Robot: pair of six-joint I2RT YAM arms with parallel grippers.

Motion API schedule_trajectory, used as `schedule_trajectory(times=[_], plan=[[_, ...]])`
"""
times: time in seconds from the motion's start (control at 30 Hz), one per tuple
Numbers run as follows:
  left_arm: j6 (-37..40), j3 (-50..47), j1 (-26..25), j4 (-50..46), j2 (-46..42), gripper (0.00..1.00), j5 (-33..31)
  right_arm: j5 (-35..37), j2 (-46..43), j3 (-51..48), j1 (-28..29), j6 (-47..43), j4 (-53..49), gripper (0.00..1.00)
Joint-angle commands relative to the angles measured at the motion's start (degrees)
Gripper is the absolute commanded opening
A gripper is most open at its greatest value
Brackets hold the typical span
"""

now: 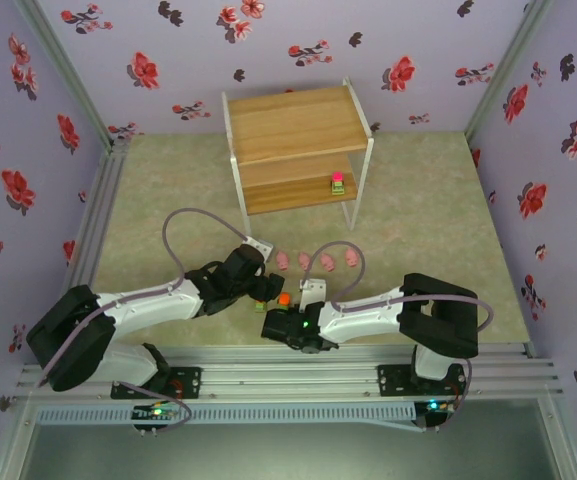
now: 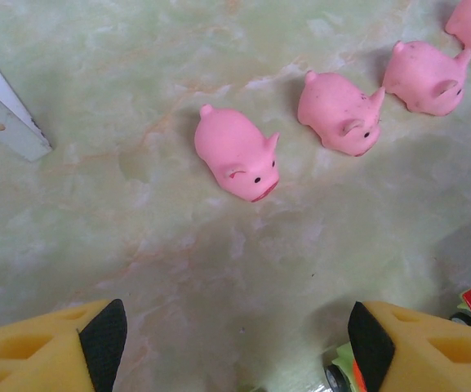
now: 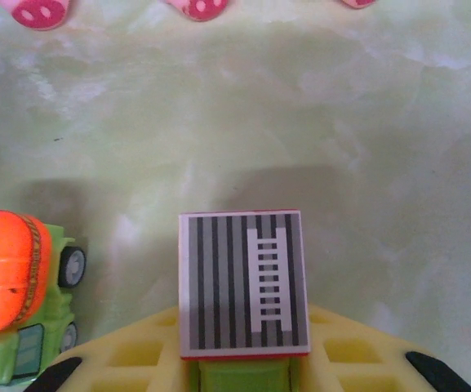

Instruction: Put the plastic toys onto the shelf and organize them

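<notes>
Block [image 3: 243, 282]: grey-striped, lower centre of right wrist view, clamped in my right pincer [image 3: 243, 371].
Shelf [image 1: 293, 120]: upper centre of top view, up-frame from that pincer.
Left pincer [image 2: 235, 347]: open, pig [image 2: 237, 153] up-frame.

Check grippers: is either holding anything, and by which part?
Right gripper holds the grey-striped toy by its green base. Left gripper open, holding nothing.

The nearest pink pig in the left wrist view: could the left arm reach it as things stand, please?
Probably yes. The left tool is open and empty, and only bare table lies between it and that pig.
</notes>
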Motion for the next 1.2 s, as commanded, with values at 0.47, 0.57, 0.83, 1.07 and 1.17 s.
schedule_trajectory(times=[0.47, 0.57, 0.83, 1.07, 1.17], plan=[[0.32, 0.58, 0.37, 1.06, 0.60, 0.76, 2.04, 3.91, -6.68, -0.67, -0.98, -4.66, -4.63, 0.21], [0.40, 0.52, 0.37, 1.54, 0.59, 0.76, 2.81, 4.42, -8.83, -1.05, -1.44, -5.78, -6.03, 0.20], [0.49, 0.47, 0.37, 2.29, 0.55, 0.76, 4.32, 5.47, -15.43, -3.16, -3.50, -7.51, -9.27, 0.20], [0.74, -0.06, 0.23, 3.68, 0.16, 0.76, 6.51, 6.44, -19.41, -3.64, -5.28, -10.35, -10.57, 0.20], [0.91, -0.21, 0.28, 3.98, -0.06, 0.76, 6.81, 7.15, -20.74, -3.17, -6.16, -12.09, -11.34, 0.20]])
